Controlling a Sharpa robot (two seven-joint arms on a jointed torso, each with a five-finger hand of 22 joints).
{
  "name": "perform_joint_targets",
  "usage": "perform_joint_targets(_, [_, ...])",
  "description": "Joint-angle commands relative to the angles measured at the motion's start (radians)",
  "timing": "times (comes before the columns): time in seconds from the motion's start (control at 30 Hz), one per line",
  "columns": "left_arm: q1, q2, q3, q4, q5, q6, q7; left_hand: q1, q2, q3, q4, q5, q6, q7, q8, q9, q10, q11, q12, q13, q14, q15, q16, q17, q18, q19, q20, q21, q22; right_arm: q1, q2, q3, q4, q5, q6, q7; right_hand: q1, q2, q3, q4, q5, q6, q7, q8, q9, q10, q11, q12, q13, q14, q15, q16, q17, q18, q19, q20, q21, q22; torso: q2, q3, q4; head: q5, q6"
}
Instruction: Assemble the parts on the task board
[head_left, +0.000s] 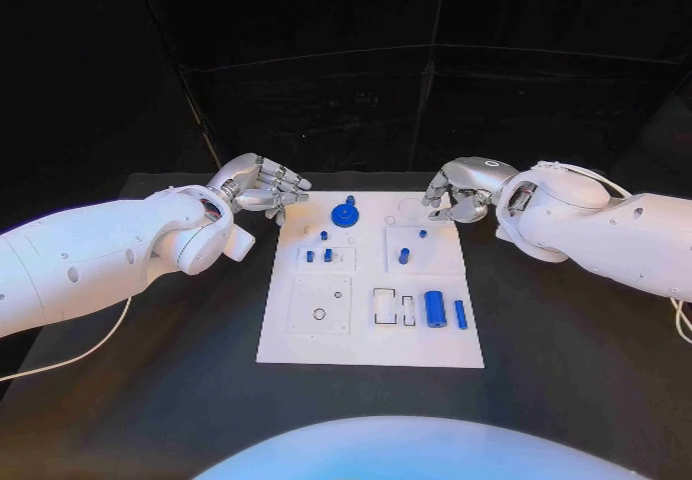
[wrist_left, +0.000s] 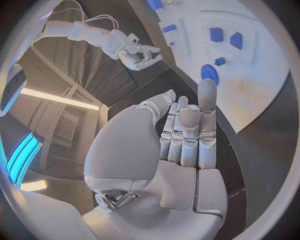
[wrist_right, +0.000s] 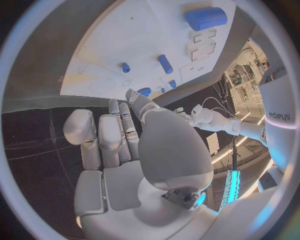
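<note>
The white task board (head_left: 368, 345) lies in the middle of the black table. A blue gear (head_left: 345, 214) sits near its far edge. Small blue pegs (head_left: 329, 255) stand in the middle row, one of them (head_left: 405, 254) on the right block. A thick blue cylinder (head_left: 434, 309) and a thinner one (head_left: 460, 314) lie at the near right. My left hand (head_left: 260, 185) hovers off the board's far left corner, fingers extended and holding nothing (wrist_left: 181, 135). My right hand (head_left: 459, 190) hovers at the far right corner, also holding nothing (wrist_right: 125, 135).
Bare black table (head_left: 577, 380) surrounds the board on every side. A ring outline (head_left: 319, 315) and a rectangular slot (head_left: 385, 306) mark the board's near half. Black curtains close off the back.
</note>
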Motion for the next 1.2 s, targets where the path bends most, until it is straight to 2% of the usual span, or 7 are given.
perform_joint_targets(0.03, [0.001, -0.015, 0.000, 0.027, 0.291, 0.017, 0.171, -0.009, 0.003, -0.007, 0.000, 0.000, 0.003, 0.005, 0.002, -0.003, -0.010, 0.001, 0.000, 0.002, -0.023, 0.002, -0.029, -0.041, 0.019, -0.015, 0.003, -0.026, -0.020, -0.004, 0.002, 0.000, 0.007, -0.115, 0.049, -0.059, -0.007, -0.020, 0.005, 0.003, -0.008, -0.014, 0.000, -0.011, -0.002, -0.013, 0.002, -0.014, -0.019, 0.015, 0.012, -0.004, -0.004, 0.009, -0.004, 0.009, -0.002, -0.005, 0.002, -0.0013, -0.0014, -0.005, 0.005])
perform_joint_targets(0.13, [0.000, -0.024, -0.001, 0.041, 0.341, 0.040, 0.196, -0.008, 0.005, -0.010, 0.000, 0.000, 0.002, 0.006, 0.001, -0.004, -0.013, 0.002, 0.000, 0.002, -0.034, 0.004, -0.043, -0.060, 0.019, -0.021, 0.004, -0.033, -0.024, -0.010, 0.006, 0.000, 0.008, -0.123, 0.067, -0.066, -0.013, -0.032, 0.004, 0.005, -0.011, -0.019, 0.003, -0.020, -0.003, -0.020, 0.006, -0.023, -0.033, 0.013, 0.014, -0.006, -0.007, 0.009, -0.006, 0.012, -0.004, -0.007, 0.001, 0.0009, 0.0003, -0.008, 0.007])
perform_joint_targets(0.3, [0.000, -0.031, -0.003, 0.055, 0.390, 0.058, 0.220, -0.008, 0.007, -0.013, -0.001, 0.000, 0.001, 0.008, -0.001, -0.005, -0.017, 0.004, -0.001, 0.002, -0.045, 0.005, -0.055, -0.076, 0.019, -0.027, 0.006, -0.040, -0.027, -0.022, 0.013, 0.000, 0.009, -0.129, 0.080, -0.066, -0.014, -0.035, 0.004, 0.006, -0.011, -0.021, 0.004, -0.023, -0.003, -0.023, 0.007, -0.026, -0.038, 0.013, 0.015, -0.006, -0.006, 0.010, -0.007, 0.013, -0.005, -0.009, 0.001, 0.0003, 0.0003, -0.010, 0.011])
perform_joint_targets(0.67, [-0.001, -0.035, -0.005, 0.074, 0.438, 0.060, 0.244, -0.006, 0.007, -0.016, -0.002, 0.000, -0.001, 0.011, -0.002, -0.006, -0.020, 0.006, -0.001, 0.003, -0.052, 0.007, -0.060, -0.084, 0.019, -0.031, 0.007, -0.045, -0.030, -0.048, 0.041, 0.000, -0.017, -0.130, 0.085, -0.048, 0.001, -0.024, 0.031, 0.001, -0.006, -0.010, 0.012, -0.028, 0.001, -0.003, 0.010, -0.027, -0.061, 0.020, 0.018, 0.017, 0.019, 0.006, 0.007, 0.015, 0.009, 0.014, 0.001, 0.0005, -0.0011, -0.013, 0.016])
perform_joint_targets(0.77, [-0.001, -0.035, -0.006, 0.077, 0.441, 0.060, 0.246, -0.006, 0.008, -0.016, -0.002, 0.000, -0.002, 0.012, -0.003, -0.006, -0.020, 0.006, 0.000, 0.003, -0.053, 0.007, -0.061, -0.086, 0.019, -0.031, 0.007, -0.046, -0.030, -0.053, 0.050, 0.000, -0.026, -0.127, 0.085, -0.041, 0.004, -0.021, 0.044, 0.000, -0.004, -0.004, 0.013, -0.029, 0.002, 0.007, 0.010, -0.027, -0.070, 0.023, 0.018, 0.028, 0.029, 0.004, 0.014, 0.015, 0.017, 0.025, 0.002, 0.0011, 0.0004, -0.012, 0.015])
perform_joint_targets(1.2, [-0.001, -0.032, -0.006, 0.079, 0.442, 0.064, 0.241, -0.008, 0.009, -0.018, -0.001, 0.000, -0.004, 0.015, -0.004, -0.006, -0.021, 0.009, 0.001, 0.004, -0.058, 0.009, -0.065, -0.092, 0.019, -0.033, 0.009, -0.049, -0.032, -0.063, 0.070, 0.000, -0.049, -0.113, 0.107, -0.026, 0.008, -0.007, 0.102, 0.000, -0.006, 0.038, 0.002, -0.026, 0.010, 0.055, -0.002, -0.029, -0.107, 0.028, 0.009, 0.054, 0.054, -0.002, 0.031, 0.008, 0.039, 0.056, 0.001, 0.0010, -0.0012, -0.010, 0.011])
